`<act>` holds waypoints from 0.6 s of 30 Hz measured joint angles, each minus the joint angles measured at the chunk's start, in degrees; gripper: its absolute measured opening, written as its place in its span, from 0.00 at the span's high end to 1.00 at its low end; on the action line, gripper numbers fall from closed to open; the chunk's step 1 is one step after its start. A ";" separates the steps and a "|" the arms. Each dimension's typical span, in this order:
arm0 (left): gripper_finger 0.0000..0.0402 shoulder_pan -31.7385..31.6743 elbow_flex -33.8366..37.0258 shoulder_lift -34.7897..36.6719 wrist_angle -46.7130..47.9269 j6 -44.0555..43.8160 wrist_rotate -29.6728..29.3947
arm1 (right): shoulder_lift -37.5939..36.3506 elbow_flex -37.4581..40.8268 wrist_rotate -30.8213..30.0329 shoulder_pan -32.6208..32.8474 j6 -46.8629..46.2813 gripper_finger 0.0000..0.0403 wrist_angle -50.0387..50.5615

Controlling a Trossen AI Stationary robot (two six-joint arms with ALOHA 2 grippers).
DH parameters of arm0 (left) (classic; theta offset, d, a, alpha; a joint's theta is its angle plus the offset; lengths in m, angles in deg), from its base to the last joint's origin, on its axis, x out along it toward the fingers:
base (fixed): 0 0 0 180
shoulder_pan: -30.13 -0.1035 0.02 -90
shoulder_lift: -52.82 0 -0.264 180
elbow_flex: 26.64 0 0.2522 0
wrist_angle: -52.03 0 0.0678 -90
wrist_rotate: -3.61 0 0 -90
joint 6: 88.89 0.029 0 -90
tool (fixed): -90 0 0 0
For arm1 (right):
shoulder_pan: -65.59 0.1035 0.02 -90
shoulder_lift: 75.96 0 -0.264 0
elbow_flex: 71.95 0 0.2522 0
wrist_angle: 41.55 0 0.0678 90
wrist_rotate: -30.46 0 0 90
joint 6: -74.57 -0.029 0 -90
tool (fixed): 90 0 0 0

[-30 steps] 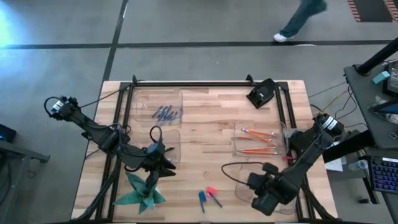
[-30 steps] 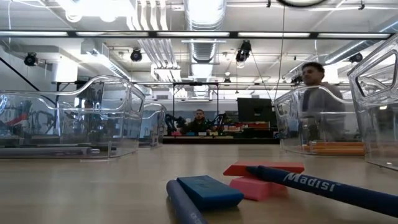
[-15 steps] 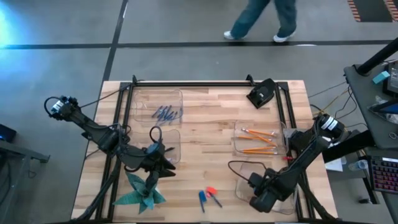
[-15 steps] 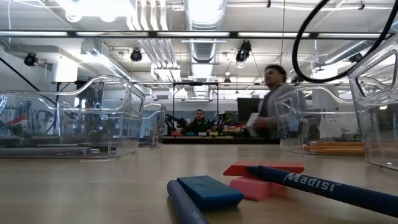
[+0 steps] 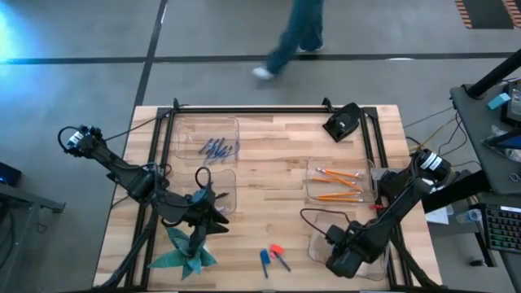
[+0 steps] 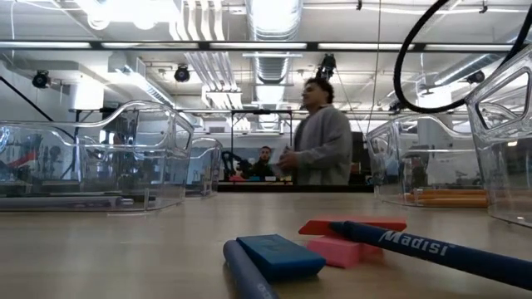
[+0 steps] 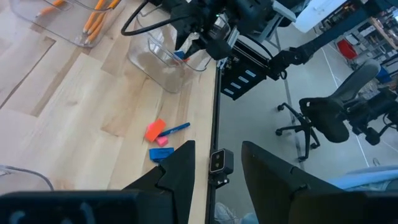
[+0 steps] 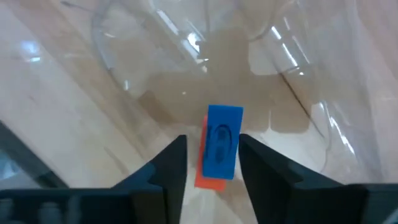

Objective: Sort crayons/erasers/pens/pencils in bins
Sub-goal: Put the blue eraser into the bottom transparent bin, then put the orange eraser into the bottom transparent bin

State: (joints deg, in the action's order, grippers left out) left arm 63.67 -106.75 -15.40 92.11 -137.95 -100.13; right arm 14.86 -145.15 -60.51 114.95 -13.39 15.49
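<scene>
On the pale wooden table [image 5: 269,183], orange pencils [image 5: 338,185] fill one clear bin [image 5: 313,189]; beside it, the right gripper [image 8: 211,163] lets go of a blue eraser over an orange one [image 8: 219,146].

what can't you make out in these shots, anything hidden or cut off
- High view: the right claw covers the near right bin; its contents are hidden.
- Right wrist view: the blue eraser hides most of an orange-red block behind it.
- Low view: the blue pen runs off the right edge.
- High view: sticks in the far left bin are too small to identify.

Two dark jointed arms trailing black cables.
</scene>
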 joint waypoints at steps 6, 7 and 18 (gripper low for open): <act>0.71 -0.04 0.00 0.00 -0.02 0.00 0.01 | -0.02 -6.47 1.29 0.00 0.07 0.57 8.38; 0.71 -0.04 0.00 0.00 -0.04 0.00 0.01 | -0.02 -8.13 1.35 0.00 0.15 0.56 10.53; 0.71 -0.04 0.00 0.00 -0.18 0.00 -0.02 | 0.14 -23.37 -18.88 -0.96 3.51 0.54 15.25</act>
State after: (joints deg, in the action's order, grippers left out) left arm 63.63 -106.75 -15.40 91.94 -137.95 -100.14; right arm 15.01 -168.51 -79.40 113.99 -9.87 30.74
